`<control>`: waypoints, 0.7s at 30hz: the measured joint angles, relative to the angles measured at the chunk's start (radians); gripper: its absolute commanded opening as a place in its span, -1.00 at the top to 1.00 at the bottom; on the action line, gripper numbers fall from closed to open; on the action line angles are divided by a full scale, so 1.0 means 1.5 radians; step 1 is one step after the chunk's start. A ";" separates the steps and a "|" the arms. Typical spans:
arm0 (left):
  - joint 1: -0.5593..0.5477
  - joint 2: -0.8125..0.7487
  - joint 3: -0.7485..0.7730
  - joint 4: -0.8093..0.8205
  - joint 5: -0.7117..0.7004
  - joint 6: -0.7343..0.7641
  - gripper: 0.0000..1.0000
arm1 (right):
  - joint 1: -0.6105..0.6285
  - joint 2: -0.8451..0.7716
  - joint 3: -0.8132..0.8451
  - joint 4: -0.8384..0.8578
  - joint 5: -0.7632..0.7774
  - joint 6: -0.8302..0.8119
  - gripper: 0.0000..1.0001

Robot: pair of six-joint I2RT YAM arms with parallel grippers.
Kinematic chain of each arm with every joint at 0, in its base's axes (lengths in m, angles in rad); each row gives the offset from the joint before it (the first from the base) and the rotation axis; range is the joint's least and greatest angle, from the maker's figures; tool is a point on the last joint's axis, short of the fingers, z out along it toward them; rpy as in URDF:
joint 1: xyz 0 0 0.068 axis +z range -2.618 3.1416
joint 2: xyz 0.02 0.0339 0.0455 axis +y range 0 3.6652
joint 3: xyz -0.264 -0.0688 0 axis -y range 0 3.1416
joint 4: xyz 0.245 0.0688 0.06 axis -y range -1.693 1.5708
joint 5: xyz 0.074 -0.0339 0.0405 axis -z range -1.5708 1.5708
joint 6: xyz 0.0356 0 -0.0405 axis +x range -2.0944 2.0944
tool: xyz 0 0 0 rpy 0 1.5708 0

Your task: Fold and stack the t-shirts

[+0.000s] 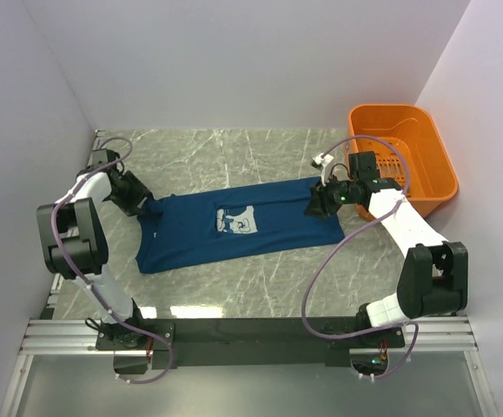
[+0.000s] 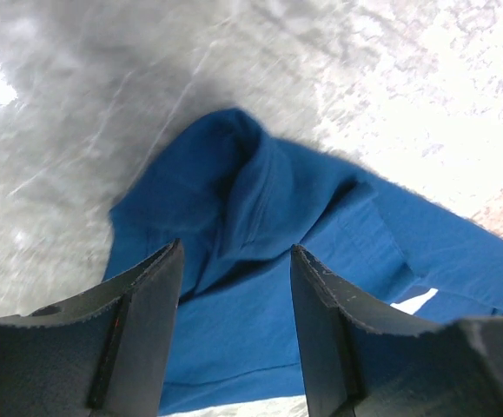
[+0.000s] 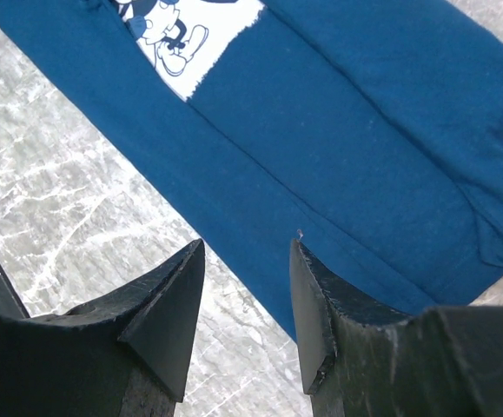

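The left claw [image 2: 236, 261] and the right claw [image 3: 248, 252] are both standing apart. The t-shirt [image 1: 277, 226] is lying spread out on the table [image 1: 234, 161] between them, one end beneath each claw.

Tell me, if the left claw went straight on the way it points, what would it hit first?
Most likely the t-shirt: its bunched-up blue fold lies right ahead of the left gripper, whose jaws stand open. How near it is, the view doesn't settle.
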 measured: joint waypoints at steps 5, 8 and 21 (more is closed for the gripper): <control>-0.016 0.049 0.048 -0.012 -0.014 0.012 -0.04 | 0.000 0.011 -0.002 0.002 0.004 0.002 -0.02; -0.019 0.067 0.062 -0.016 -0.022 0.011 0.10 | 0.000 0.012 -0.003 0.002 0.009 0.002 -0.02; -0.025 0.118 0.080 -0.033 -0.046 -0.008 0.99 | 0.000 0.015 -0.009 0.002 0.020 0.002 -0.02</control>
